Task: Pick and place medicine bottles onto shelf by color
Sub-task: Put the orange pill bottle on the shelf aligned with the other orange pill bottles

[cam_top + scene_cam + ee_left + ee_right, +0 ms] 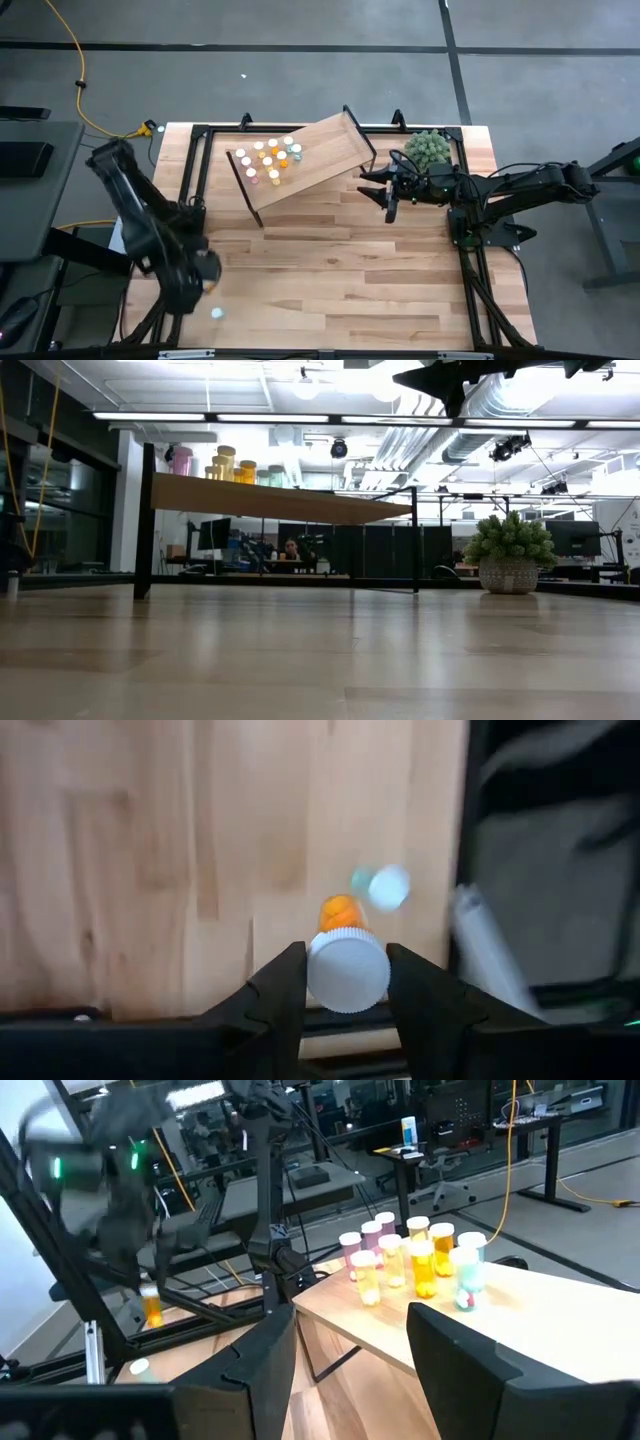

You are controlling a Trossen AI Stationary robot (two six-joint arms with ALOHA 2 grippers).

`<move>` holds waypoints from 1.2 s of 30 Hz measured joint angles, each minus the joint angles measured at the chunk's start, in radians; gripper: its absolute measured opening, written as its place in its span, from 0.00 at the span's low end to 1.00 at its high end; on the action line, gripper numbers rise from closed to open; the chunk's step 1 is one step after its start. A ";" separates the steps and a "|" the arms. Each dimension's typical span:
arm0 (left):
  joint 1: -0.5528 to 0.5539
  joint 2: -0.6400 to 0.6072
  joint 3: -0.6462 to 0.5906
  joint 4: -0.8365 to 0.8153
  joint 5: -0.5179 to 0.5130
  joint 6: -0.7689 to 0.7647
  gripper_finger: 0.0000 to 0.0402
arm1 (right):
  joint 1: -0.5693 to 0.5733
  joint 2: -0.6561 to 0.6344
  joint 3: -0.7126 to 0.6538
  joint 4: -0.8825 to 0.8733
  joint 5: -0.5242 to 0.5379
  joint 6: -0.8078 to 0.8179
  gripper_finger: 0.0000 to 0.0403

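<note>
My left gripper (347, 982) hangs over the table's near left corner, shut on an orange medicine bottle (341, 912) with a white cap. In the right wrist view that bottle (152, 1308) shows under the blurred left arm. A pale teal bottle (217, 313) stands on the table just below it. Several orange, yellow, pink and teal bottles (268, 160) stand on the left part of the light-wood shelf (320, 150) at the far middle. My right gripper (386, 192) waits open and level off the shelf's right end, its fingers empty. My left gripper pinches the orange bottle's white cap (348, 975) between its two fingers (285, 990). The fingers come from above, pointing steeply down. The bottle hangs upright below them, orange body downward, lifted clear of the table.
A fuzzy green plant in a pot (428, 148) stands at the far right, behind my right gripper. The shelf's black legs (144, 520) stand on the tabletop. Bare wood planks (340, 280) stretch across the near half of the table.
</note>
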 joint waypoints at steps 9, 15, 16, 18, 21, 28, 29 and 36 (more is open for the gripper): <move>0.416 -0.038 0.365 -0.100 -0.040 0.301 0.29 | 0.000 0.000 0.001 -0.007 0.000 0.035 0.46; 0.686 0.123 0.593 -0.185 -0.051 0.604 0.29 | 0.000 0.000 0.001 -0.020 0.001 0.035 0.46; 0.726 0.152 0.624 -0.189 -0.055 0.649 0.29 | 0.000 0.000 0.001 -0.019 0.002 0.037 0.46; 0.808 0.207 0.679 -0.187 -0.061 0.727 0.30 | 0.000 0.000 0.001 -0.021 0.003 0.046 0.46; 0.913 0.288 0.753 -0.187 -0.076 0.807 0.30 | 0.000 0.000 0.001 -0.023 0.004 0.075 0.46; 1.103 0.441 0.814 -0.211 -0.092 0.855 0.30 | 0.000 0.009 0.001 -0.020 0.091 0.248 0.46; 1.124 0.458 0.814 -0.226 -0.092 0.859 0.30 | 0.000 0.014 0.001 -0.023 0.106 0.261 0.46; 1.223 0.565 0.814 -0.325 -0.087 0.850 0.30 | 0.001 0.075 0.001 0.010 0.118 0.294 0.46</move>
